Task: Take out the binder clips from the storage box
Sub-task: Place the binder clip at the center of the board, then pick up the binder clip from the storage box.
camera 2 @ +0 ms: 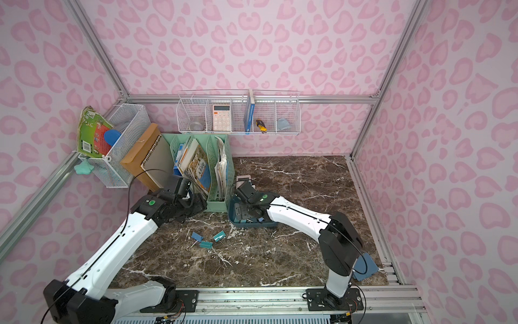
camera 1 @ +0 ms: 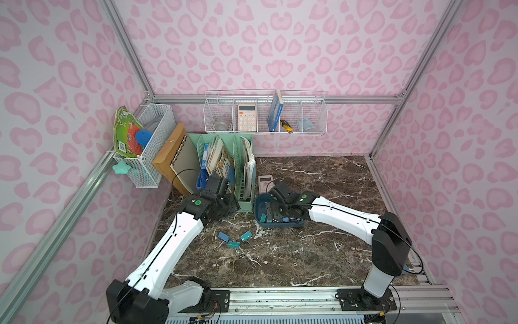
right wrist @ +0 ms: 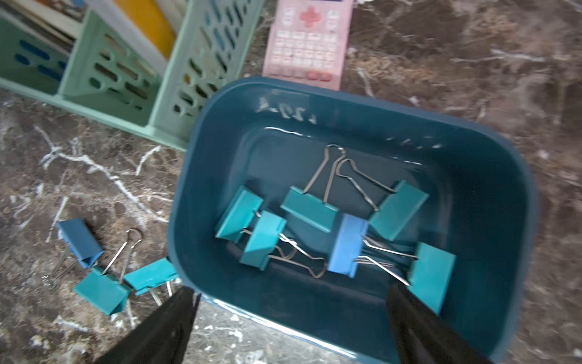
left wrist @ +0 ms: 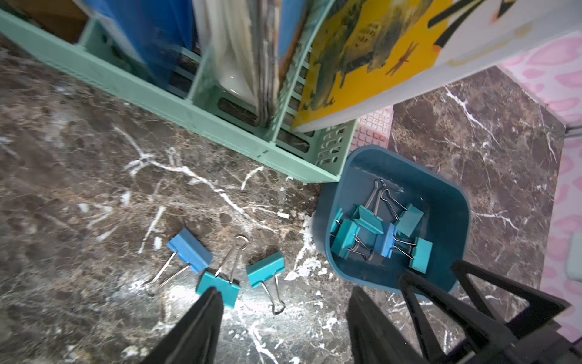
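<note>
The dark blue storage box [camera 1: 280, 224] [right wrist: 214, 141] sits mid-table by the organizer's corner. Several binder clips, mostly teal [right wrist: 310, 208] and a single blue [right wrist: 346, 245], lie tangled inside it [left wrist: 368, 217]. Three more clips lie on the marble left of the box: a blue clip [camera 1: 223, 236] [left wrist: 190, 250] and two teal clips [camera 1: 233, 244] [camera 1: 246, 235]. My right gripper [right wrist: 293, 302] [camera 1: 273, 214] hangs open and empty over the box's near wall, one fingertip inside beside a teal clip. My left gripper [left wrist: 283, 302] [camera 1: 228, 206] is open above the table clips, holding nothing.
A mint-green file organizer [camera 1: 244, 168] full of books stands just behind the left gripper and touches the box's corner. A pink calculator [camera 1: 265, 179] lies behind the box. White wire baskets [camera 1: 265, 115] [camera 1: 148, 146] hang on the walls. Notebooks [camera 1: 179, 160] lean at the left.
</note>
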Robot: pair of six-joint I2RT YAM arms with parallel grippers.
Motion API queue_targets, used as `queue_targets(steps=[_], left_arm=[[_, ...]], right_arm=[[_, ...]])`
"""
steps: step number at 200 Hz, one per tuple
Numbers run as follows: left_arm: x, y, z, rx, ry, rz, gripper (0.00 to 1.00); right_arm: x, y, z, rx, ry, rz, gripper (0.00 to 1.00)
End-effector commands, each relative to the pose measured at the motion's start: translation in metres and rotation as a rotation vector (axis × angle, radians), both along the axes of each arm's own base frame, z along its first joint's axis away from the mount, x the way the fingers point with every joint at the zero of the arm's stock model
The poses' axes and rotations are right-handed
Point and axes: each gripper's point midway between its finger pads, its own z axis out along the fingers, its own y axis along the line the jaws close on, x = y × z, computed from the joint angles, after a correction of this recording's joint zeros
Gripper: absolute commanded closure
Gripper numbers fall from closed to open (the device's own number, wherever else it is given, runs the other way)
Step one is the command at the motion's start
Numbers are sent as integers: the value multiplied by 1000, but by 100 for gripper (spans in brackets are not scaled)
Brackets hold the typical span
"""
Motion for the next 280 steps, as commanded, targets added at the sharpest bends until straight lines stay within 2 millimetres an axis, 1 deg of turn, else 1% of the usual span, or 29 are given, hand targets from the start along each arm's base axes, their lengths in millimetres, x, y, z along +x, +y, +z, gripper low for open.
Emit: queue_targets(steps=[1, 7, 17, 34, 43, 45, 59, 70, 98, 112, 146, 159, 179, 202, 213, 238, 261, 280], left_arm=[[13, -29, -9, -52, 59, -90, 44], [17, -36, -15, -57, 88, -109, 46], [24, -49, -23, -66, 132, -140, 53], [35, -66, -39, -49, 199, -192, 58], [40, -73, -50, -29, 241, -216, 61], [43, -76, -46, -29, 235, -221, 62], [51, -87, -60, -3, 290, -258, 69], [56, -95, -70, 9, 327, -285, 72], [67, -113, -91, 33, 378, -339, 74], [71, -119, -99, 39, 394, -359, 77], [82, -135, -114, 42, 404, -407, 77], [85, -139, -116, 57, 395, -416, 79], [89, -139, -114, 80, 370, -399, 79], [92, -132, -102, 104, 322, -367, 78], [93, -134, -96, 98, 288, -372, 78], [90, -145, -80, 114, 209, -409, 77], [88, -159, -71, 122, 157, -449, 77], [87, -169, -71, 128, 139, -487, 76]], right_arm=[[12, -19, 2, 0, -25, -9, 1], [16, -25, 3, 0, -30, -18, 0], [22, -35, 5, 3, -33, -34, 1], [33, -50, 8, 8, -40, -66, 0], [37, -56, 9, 7, -44, -79, 0], [38, -58, 9, 7, -46, -85, 0], [44, -69, 10, 8, -53, -109, 0], [47, -77, 11, 13, -55, -130, 0], [53, -96, 11, 18, -56, -175, 0], [56, -104, 12, 20, -59, -193, 0], [60, -119, 13, 19, -58, -220, 0], [60, -122, 13, 17, -57, -226, 0], [61, -125, 14, 14, -57, -230, 0], [62, -126, 13, 14, -57, -227, 0], [62, -126, 13, 15, -57, -224, 0], [65, -124, 12, 21, -57, -217, 0], [66, -123, 13, 24, -60, -211, 0], [65, -124, 13, 22, -60, -212, 1]])
